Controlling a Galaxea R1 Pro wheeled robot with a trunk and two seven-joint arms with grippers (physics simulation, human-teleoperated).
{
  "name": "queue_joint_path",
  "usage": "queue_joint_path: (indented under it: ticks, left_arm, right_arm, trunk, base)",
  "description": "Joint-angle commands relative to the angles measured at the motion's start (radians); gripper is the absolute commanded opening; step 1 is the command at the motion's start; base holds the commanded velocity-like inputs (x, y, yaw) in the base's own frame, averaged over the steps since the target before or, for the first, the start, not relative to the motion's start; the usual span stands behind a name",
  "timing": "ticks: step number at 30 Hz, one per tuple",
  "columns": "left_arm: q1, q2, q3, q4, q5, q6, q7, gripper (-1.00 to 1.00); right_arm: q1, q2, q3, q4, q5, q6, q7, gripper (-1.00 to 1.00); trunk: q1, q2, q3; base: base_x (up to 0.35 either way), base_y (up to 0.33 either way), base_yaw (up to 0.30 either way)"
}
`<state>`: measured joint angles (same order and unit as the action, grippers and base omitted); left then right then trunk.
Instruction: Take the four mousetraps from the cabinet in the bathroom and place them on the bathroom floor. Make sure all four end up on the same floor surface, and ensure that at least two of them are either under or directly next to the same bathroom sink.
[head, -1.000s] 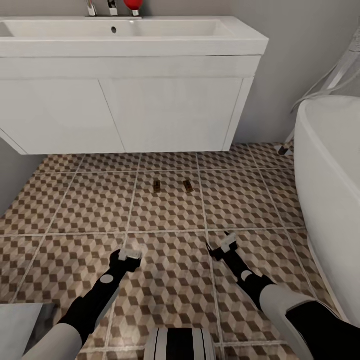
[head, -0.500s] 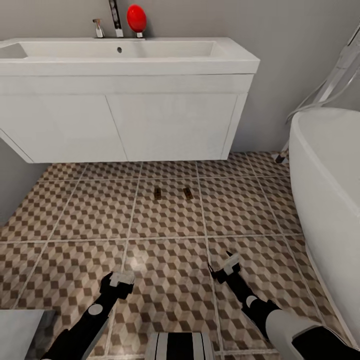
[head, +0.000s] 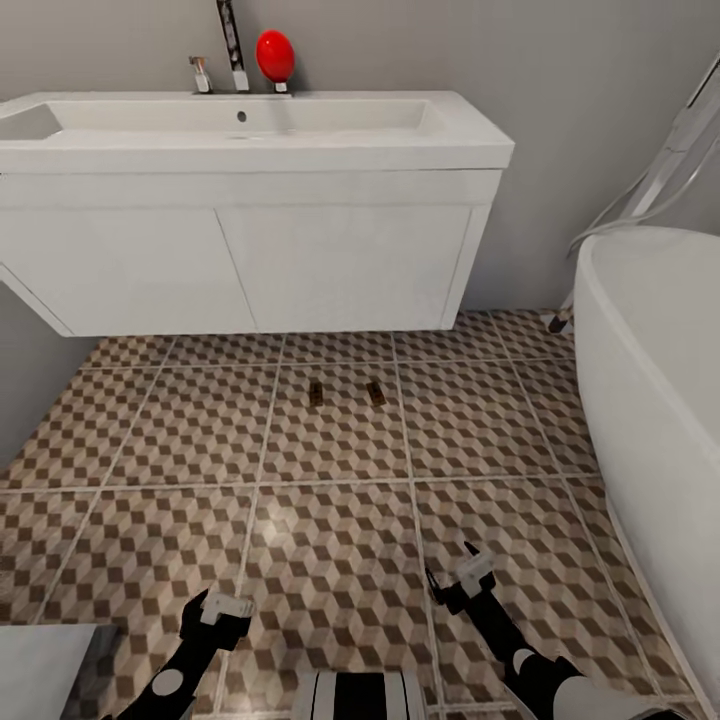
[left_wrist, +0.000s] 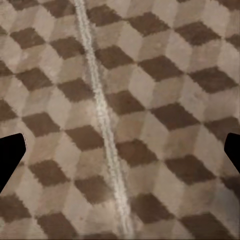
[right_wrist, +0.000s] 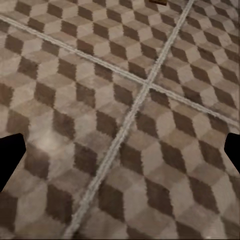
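Both arms have drawn back toward the bottom edge since a second ago, and the view has tipped up, showing more of the sink (head: 250, 135) and its red ball (head: 275, 55). Left gripper (head: 218, 615) and right gripper (head: 458, 580) hover over the bathroom floor (head: 150, 440), fingers spread wide, holding nothing. Two mousetraps (head: 316, 393) (head: 376, 393) lie side by side on one tile at frame centre, just before the sink cabinet, well above both grippers. White tub (head: 650, 400) fills the right.
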<state>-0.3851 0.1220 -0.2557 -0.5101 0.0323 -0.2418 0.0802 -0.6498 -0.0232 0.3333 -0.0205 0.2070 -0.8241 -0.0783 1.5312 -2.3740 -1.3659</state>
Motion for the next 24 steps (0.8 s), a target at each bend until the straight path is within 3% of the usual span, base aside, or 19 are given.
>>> queue_joint_path:
  ticks: [1,5,18,24]
  left_arm:
    - [-0.001,0.001,-0.008,0.016,0.004,-0.026,0.009,1.0]
    - [0.0,-0.001,-0.008,0.114,0.007,-0.146,0.01,1.0]
    - [0.0,-0.002,-0.006,0.283,0.009,-0.312,0.01,1.0]
    - [0.0,-0.002,-0.005,0.321,0.009,-0.341,0.01,1.0]
  right_arm:
    - [0.007,-0.001,0.001,0.0,0.006,-0.006,-0.008,1.0]
    - [0.042,-0.002,0.001,0.001,-0.017,-0.019,-0.008,1.0]
    - [0.085,-0.003,0.001,0.001,-0.033,-0.024,-0.008,1.0]
    - [0.095,-0.01,0.001,0.001,-0.04,-0.024,-0.008,1.0]
  trunk:
    - [-0.004,0.007,0.003]
    - [-0.019,0.035,0.015]
    - [-0.069,0.126,0.056]
    - [-0.092,0.168,0.075]
  base:
    - [0.0,0.0,0.0]
    - [0.0,0.0,0.0]
    - [0.0,0.0,0.0]
    - [0.0,0.0,0.0]
